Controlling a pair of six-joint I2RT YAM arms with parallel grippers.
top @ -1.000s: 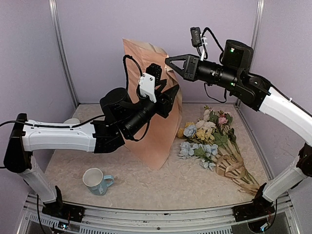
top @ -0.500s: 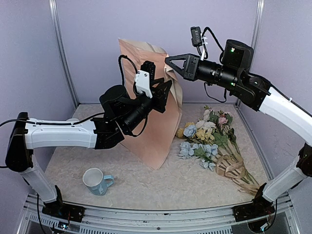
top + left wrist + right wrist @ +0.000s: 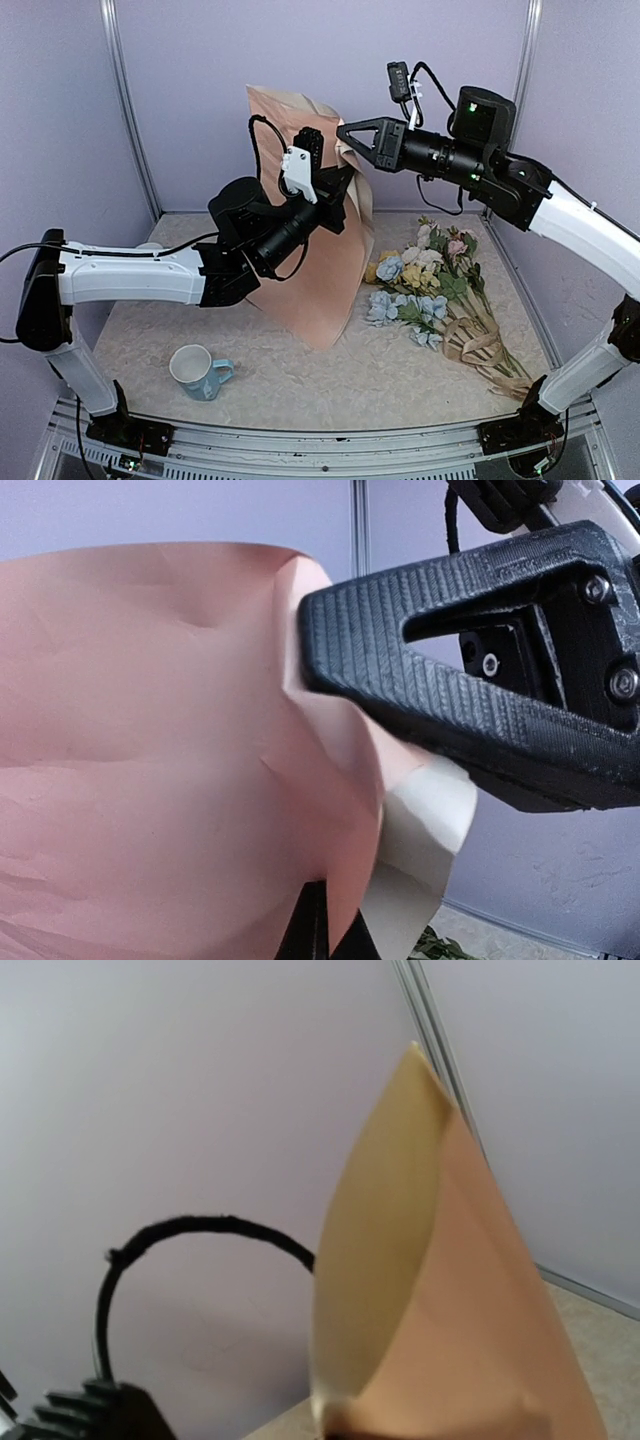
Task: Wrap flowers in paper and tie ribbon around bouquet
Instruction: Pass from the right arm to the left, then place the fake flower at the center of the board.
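Paper: a large peach-pink sheet held up in the air between the two arms. It stands nearly upright over the middle of the desk. Whether its lowest corner touches the desk cannot be told.
Right pincer: jaws together, clamped on the paper's right edge near the top corner.
Left pincer: jaws together, clamped on the same right edge, just below the right pincer.
Paper's look: thin and lightly creased, bowed into a soft curve. In the left wrist view a corner beside the right pincer folds over and shows a paler, cream underside.
Flowers: a bunch lying flat on the desk to the right of the paper, well below both pincers. The yellow, white, pale blue and pink blooms point towards the paper.
Ribbon: tan loops lying over the green stems, near the front right of the desk.
Mug: stands near the front left of the desk, well apart from the paper.
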